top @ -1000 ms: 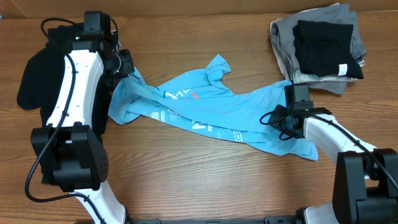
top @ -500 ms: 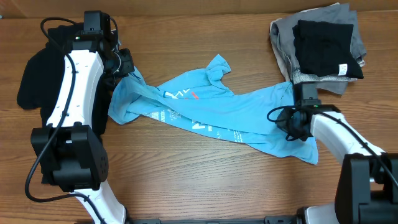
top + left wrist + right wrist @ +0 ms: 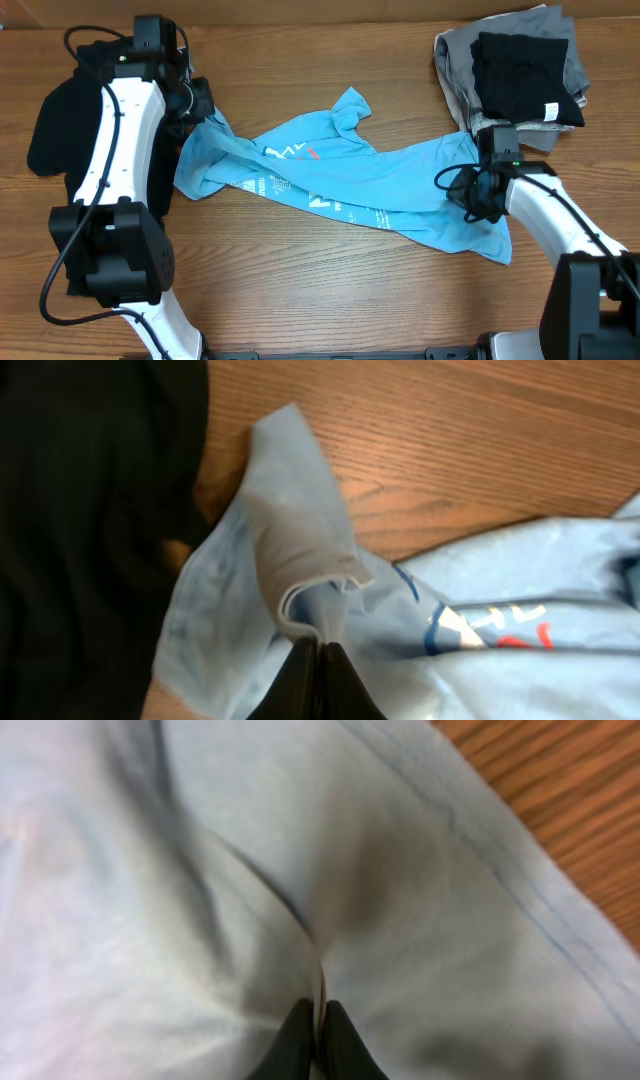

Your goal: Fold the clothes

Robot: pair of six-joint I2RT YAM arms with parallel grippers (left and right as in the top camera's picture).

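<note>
A light blue T-shirt (image 3: 340, 180) with white print lies stretched and crumpled across the middle of the table. My left gripper (image 3: 200, 118) is shut on its left end; in the left wrist view the fingers (image 3: 320, 655) pinch a fold of the blue shirt (image 3: 300, 560). My right gripper (image 3: 480, 200) is shut on the shirt's right end; in the right wrist view the fingers (image 3: 318, 1020) clamp a ridge of the blue fabric (image 3: 420, 890).
A stack of folded clothes, black (image 3: 525, 75) on grey (image 3: 455, 70), sits at the back right. A black garment (image 3: 55, 120) lies at the far left, also in the left wrist view (image 3: 90, 510). Bare wood (image 3: 330, 290) lies in front.
My right gripper has moved right slightly. The left arm has not moved.
</note>
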